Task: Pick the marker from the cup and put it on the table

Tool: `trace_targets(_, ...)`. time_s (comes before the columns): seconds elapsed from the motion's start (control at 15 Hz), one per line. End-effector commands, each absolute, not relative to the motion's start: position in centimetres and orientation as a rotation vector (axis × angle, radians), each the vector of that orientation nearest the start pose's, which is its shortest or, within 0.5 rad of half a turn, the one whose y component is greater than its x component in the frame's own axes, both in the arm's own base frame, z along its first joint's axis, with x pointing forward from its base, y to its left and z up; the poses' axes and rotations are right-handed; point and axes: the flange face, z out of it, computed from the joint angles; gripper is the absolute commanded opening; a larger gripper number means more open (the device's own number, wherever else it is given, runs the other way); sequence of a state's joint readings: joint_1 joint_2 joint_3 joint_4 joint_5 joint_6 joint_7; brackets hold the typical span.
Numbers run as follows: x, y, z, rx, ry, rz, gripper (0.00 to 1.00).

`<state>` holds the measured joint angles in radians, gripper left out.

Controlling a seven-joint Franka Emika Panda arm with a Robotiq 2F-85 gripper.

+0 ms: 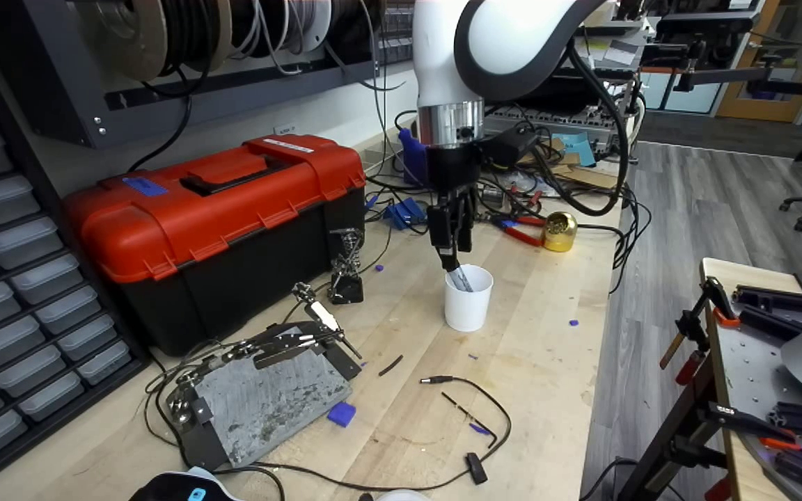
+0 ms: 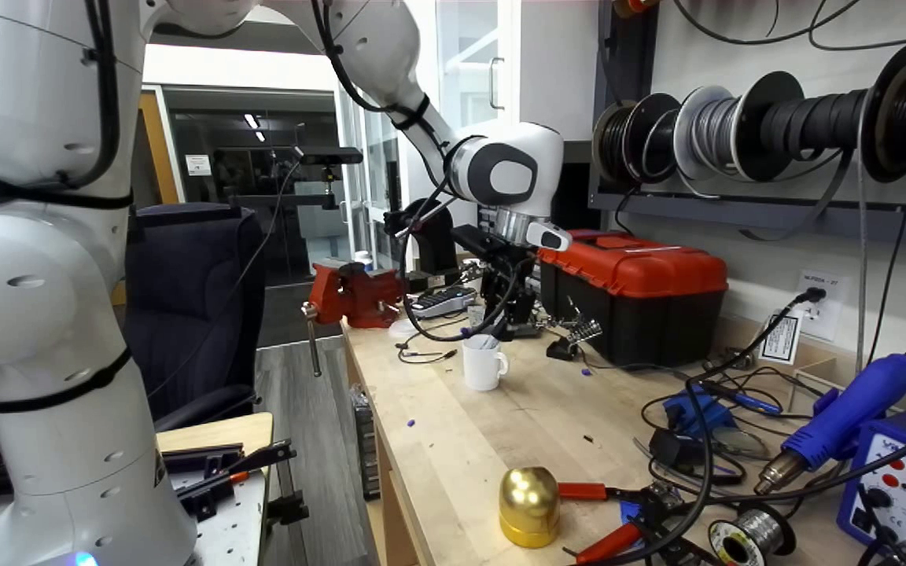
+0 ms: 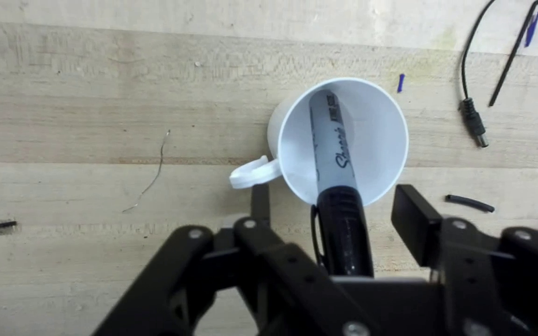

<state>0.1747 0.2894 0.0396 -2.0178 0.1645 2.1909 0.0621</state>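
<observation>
Above the wooden surface (image 3: 87, 130), near the rim of the white cup (image 1: 467, 309), holds the claw (image 3: 336, 210) spread. Straddles the marker (image 3: 339, 179), tilted inside the cup with its lettered grey barrel down and its black cap jutting past the rim. Leaves a gap between cap and one pad (image 3: 414, 224).

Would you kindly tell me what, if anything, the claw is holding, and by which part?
Nothing is held: the claw is open, with gaps on both sides of the marker in the cup.

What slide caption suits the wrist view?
Open jaws flank a black-capped marker leaning in a white cup on the table.
</observation>
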Motion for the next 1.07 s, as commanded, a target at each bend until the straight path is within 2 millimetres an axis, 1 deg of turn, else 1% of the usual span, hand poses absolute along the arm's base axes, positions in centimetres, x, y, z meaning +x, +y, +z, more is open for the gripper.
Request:
trace_targets(0.0, 56.6, 12.8, 29.6, -2.984, -0.069, 0.194, 0.39)
trace_targets(0.27, 56.8, 13.1, 29.7, -2.983, -0.103, 0.173, 0.13)
trace_targets(0.33, 56.7, 13.2, 29.8, -2.984, -0.110, 0.169, 0.07)
trace_targets(0.4, 56.7, 13.2, 29.8, -2.983, -0.115, 0.167, 0.05)
trace_targets(0.47, 56.7, 13.3, 29.9, -2.982, -0.120, 0.163, 0.07)
trace_targets(0.87, 56.5, 13.6, 30.4, -2.983, -0.132, 0.160, 0.07)
trace_targets(1.0, 56.5, 13.5, 31.1, -2.992, -0.128, 0.167, 0.07)
